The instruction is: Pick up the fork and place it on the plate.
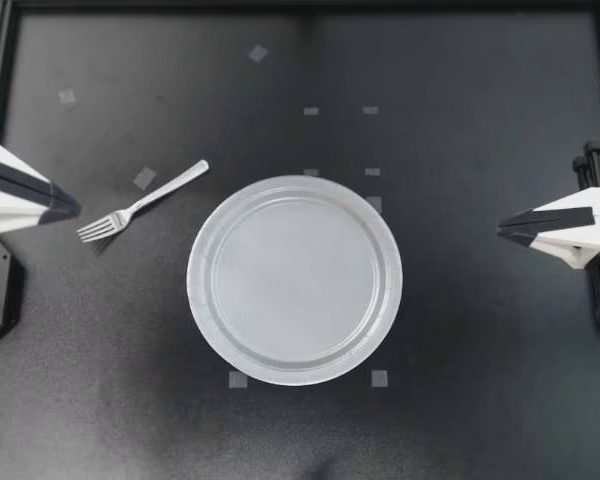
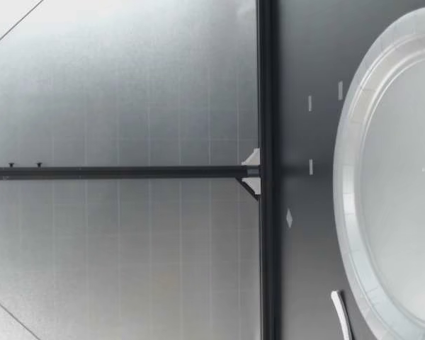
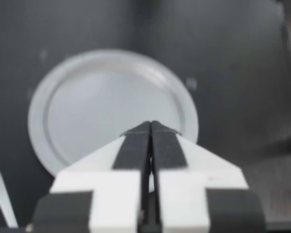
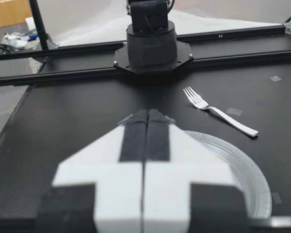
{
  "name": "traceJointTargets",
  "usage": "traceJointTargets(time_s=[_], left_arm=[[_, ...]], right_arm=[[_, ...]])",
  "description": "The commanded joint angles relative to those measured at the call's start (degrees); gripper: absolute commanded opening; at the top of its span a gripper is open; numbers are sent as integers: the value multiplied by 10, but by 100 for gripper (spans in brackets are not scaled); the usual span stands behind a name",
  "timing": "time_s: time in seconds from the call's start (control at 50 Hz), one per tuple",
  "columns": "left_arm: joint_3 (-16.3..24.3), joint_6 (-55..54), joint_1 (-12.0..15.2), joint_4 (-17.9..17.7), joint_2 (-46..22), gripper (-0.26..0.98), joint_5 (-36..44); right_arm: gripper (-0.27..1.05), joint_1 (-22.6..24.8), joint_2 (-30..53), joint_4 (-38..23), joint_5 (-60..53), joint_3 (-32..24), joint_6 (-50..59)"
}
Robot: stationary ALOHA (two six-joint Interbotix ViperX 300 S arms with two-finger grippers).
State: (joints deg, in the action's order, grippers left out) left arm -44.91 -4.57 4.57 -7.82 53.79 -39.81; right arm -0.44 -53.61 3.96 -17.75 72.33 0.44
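- Top view: the fork (image 1: 143,202) lies flat on the black table (image 1: 460,120), between my left gripper (image 1: 70,207) and the plate (image 1: 294,280), touching neither. Its tines point towards my left gripper and its handle angles away. My left gripper's fingers are pressed together, with nothing in them. My right gripper (image 1: 502,228) sits well off on the plate's other side, its fingers also pressed together and empty. The plate is bare, mid-table.
- Low view: the plate (image 2: 389,177) is close to the camera, and the fork's handle tip (image 2: 338,312) peeks in just beside its rim. No gripper shows here.
- Left wrist view: the finger pads meet with no gap at my left gripper (image 3: 150,127). The plate (image 3: 87,111) is ahead, and a sliver of fork handle (image 3: 2,194) lies off to one side.
- Right wrist view: my right gripper (image 4: 146,116) is pinched tight on nothing. The plate (image 4: 247,179) is beside it and the fork (image 4: 218,114) lies beyond on the table.
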Motion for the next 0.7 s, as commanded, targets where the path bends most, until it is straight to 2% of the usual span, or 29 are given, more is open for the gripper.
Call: traceJointTargets(time_s=[0.0,0.2,0.26,0.36,0.5,0.56,0.68], left_arm=[[-6,-12,3,1,-2,12,-12],[-39,-64,3,10,10,50,-16],[-43,-74,4,22,14,57,-17],[-49,-96,9,51,17,54,-25],[-46,-135,42,96,1,52,-79],[-40,-147,54,109,-10,52,-114],[-19,-152,60,115,-40,52,-181]], right_arm=[[-8,-2,-2,1,-5,-4,-1],[-8,-2,-4,1,-5,-3,-1],[-8,-2,-4,1,-5,-3,-1],[-8,-2,-1,1,-5,-3,-1],[-8,-2,1,1,-5,-1,0],[-8,-2,1,1,-5,-1,0],[-8,-2,2,1,-5,2,0]])
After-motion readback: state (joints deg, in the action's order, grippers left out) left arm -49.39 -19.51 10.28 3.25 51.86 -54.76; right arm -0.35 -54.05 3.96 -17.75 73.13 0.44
